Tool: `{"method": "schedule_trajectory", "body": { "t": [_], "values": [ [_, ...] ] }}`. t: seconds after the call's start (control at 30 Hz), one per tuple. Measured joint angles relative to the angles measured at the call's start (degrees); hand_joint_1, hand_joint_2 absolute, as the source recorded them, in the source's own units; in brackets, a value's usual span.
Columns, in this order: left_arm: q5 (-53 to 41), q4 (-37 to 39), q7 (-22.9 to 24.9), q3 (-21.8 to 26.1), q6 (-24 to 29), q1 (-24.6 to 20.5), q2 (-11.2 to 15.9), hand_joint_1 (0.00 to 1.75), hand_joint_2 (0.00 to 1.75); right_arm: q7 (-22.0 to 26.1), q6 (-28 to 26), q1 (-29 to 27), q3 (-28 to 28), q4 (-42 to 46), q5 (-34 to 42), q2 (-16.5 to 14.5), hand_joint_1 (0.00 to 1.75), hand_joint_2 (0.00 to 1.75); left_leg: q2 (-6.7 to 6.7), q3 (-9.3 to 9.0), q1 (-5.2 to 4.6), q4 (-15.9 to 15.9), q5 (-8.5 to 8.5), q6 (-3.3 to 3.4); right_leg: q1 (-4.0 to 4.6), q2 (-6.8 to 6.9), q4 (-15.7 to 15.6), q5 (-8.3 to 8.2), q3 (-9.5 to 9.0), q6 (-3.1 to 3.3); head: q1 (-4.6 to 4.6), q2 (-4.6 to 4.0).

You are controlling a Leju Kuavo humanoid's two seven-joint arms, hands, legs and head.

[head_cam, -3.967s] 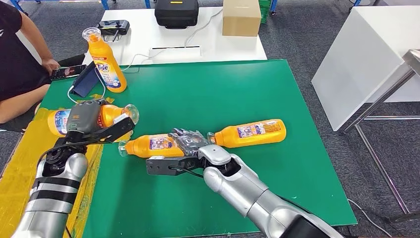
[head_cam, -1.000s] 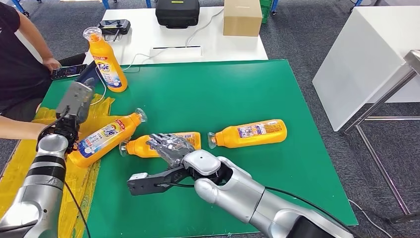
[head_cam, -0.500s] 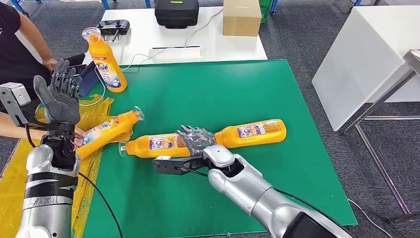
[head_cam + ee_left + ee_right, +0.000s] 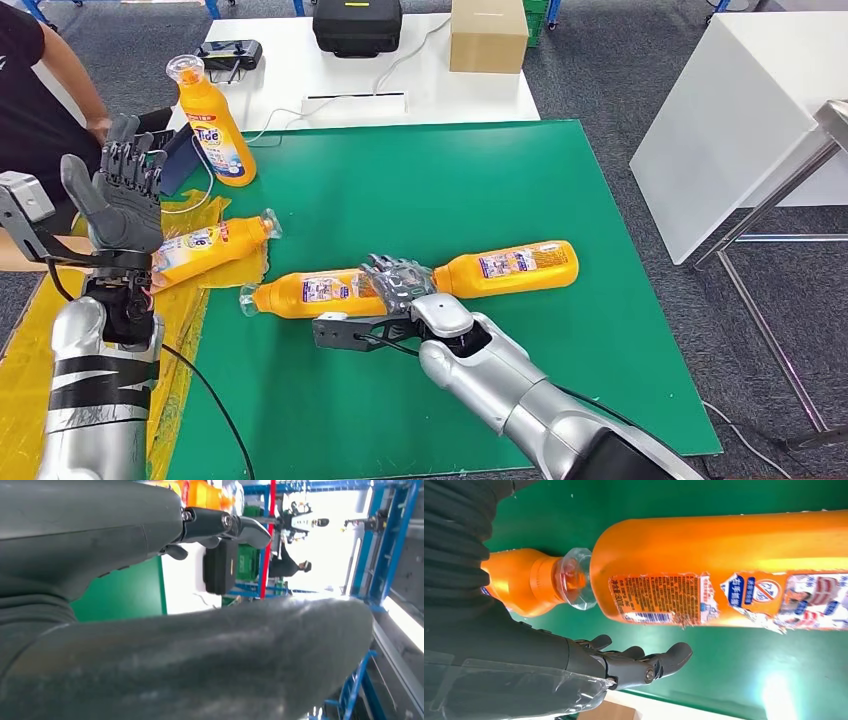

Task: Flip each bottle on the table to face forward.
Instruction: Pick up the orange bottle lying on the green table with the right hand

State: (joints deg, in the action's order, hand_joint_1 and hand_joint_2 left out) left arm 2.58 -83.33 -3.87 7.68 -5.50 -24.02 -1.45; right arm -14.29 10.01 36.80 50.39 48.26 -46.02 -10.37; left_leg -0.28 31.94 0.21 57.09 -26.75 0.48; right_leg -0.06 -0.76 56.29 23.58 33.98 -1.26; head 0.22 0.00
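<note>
Three orange detergent bottles lie on the green table [image 4: 560, 180]; a fourth orange bottle [image 4: 212, 125] stands upright at the back left. The left bottle [image 4: 212, 245] lies partly on a yellow cloth with its label up. My left hand [image 4: 120, 195] is raised beside it, open, fingers spread [image 4: 225, 524]. The middle bottle [image 4: 315, 292] [image 4: 724, 585] shows its back label. My right hand [image 4: 400, 283] hovers at its base end, fingers [image 4: 649, 662] stretched out, gripping nothing. The right bottle [image 4: 512, 266] points its clear cap [image 4: 574, 577] at that base.
A person [image 4: 30, 90] sits at the left edge, an arm [image 4: 20, 255] reaching toward the yellow cloth [image 4: 30, 330]. Behind the green table, a white table holds a black case [image 4: 357, 25], a cardboard box [image 4: 488, 35] and a controller [image 4: 228, 52]. Another white table [image 4: 740, 110] stands right.
My left hand let go of the left bottle and rose, open. That bottle now lies flatter by the cloth. My right hand moved back to the middle bottle's base end.
</note>
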Motion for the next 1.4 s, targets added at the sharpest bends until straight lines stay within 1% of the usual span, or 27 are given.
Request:
{"method": "schedule_trajectory", "body": {
  "t": [0.1,0.23,0.4,0.67,0.97,1.0,1.1,1.13,1.27,1.4],
  "values": [
    [0.17,-0.61,0.00,-0.40,-0.30,0.30,-0.15,0.00,0.00,0.06,-0.01,0.01,-0.23,-0.47,-0.30,-0.18,0.00,1.75,0.00,0.00,0.00,0.00,0.00,0.00,0.00,0.00,0.00,0.00,0.00,0.00,0.00,0.00],
    [1.82,-5.79,-0.07,-4.01,-3.10,3.22,-1.46,0.00,0.00,0.49,-0.91,0.73,-1.89,-5.32,-3.28,-1.73,0.00,1.75,0.00,0.01,-0.01,0.00,0.00,0.00,-0.01,0.00,-0.01,0.00,0.00,0.00,0.00,0.00],
    [3.19,-8.89,-0.50,-5.96,-4.81,5.90,-2.23,0.00,0.00,0.52,-1.87,1.96,-2.45,-9.10,-5.67,-2.33,0.00,1.75,-0.01,-0.01,-0.01,0.00,0.00,0.00,0.00,0.00,-0.01,0.00,-0.01,0.00,0.00,0.00],
    [4.09,-11.69,-1.89,-7.06,-5.92,9.30,-2.77,0.00,0.00,0.52,-2.70,2.87,-3.31,-12.79,-7.87,-2.49,0.00,1.75,0.00,-0.02,0.00,0.00,0.00,0.00,0.00,0.00,-0.01,0.00,-0.01,0.00,-0.01,0.01],
    [5.06,-13.58,-2.85,-7.21,-6.88,11.60,-3.09,0.00,0.00,0.72,-2.74,3.26,-3.68,-15.10,-9.37,-2.76,0.00,1.75,0.01,-0.03,0.00,0.00,0.00,0.00,-0.01,0.00,-0.01,0.00,-0.02,0.00,0.00,0.01],
    [5.22,-13.90,-3.02,-7.33,-7.04,11.99,-3.15,0.00,0.00,0.83,-2.66,3.27,-3.69,-15.46,-9.63,-2.83,0.14,1.75,0.00,-0.03,0.00,0.00,0.00,0.00,-0.01,0.00,-0.01,0.00,-0.02,0.00,0.00,0.01],
    [5.69,-15.02,-3.65,-7.91,-7.57,13.25,-3.31,0.00,0.00,1.49,-2.04,3.33,-3.69,-16.70,-10.56,-3.14,1.45,1.75,0.00,-0.03,0.00,0.00,-0.01,0.00,0.00,0.00,-0.01,0.00,-0.02,0.00,0.00,0.00],
    [5.78,-15.41,-3.87,-8.15,-7.67,13.63,-3.37,0.00,0.00,1.84,-1.74,3.39,-3.69,-17.11,-10.81,-3.27,1.75,1.75,0.01,-0.03,0.00,0.00,-0.01,0.00,0.00,0.00,-0.01,0.00,-0.02,0.00,0.00,0.00],
    [5.80,-16.61,-4.28,-9.05,-7.73,14.73,-3.53,0.00,0.00,3.13,-0.89,3.52,-3.67,-18.55,-11.40,-3.73,1.75,1.75,0.00,-0.04,0.00,-0.01,-0.01,0.00,0.00,0.00,-0.02,0.00,-0.03,0.00,0.00,0.00],
    [5.77,-17.20,-4.37,-9.55,-7.71,15.37,-3.61,0.00,0.00,3.38,-0.86,3.47,-3.66,-19.31,-11.60,-4.11,1.75,1.75,0.02,-0.05,0.00,-0.01,-0.01,0.00,0.00,0.00,-0.02,0.00,-0.03,0.00,-0.01,0.00]
  ]
}}
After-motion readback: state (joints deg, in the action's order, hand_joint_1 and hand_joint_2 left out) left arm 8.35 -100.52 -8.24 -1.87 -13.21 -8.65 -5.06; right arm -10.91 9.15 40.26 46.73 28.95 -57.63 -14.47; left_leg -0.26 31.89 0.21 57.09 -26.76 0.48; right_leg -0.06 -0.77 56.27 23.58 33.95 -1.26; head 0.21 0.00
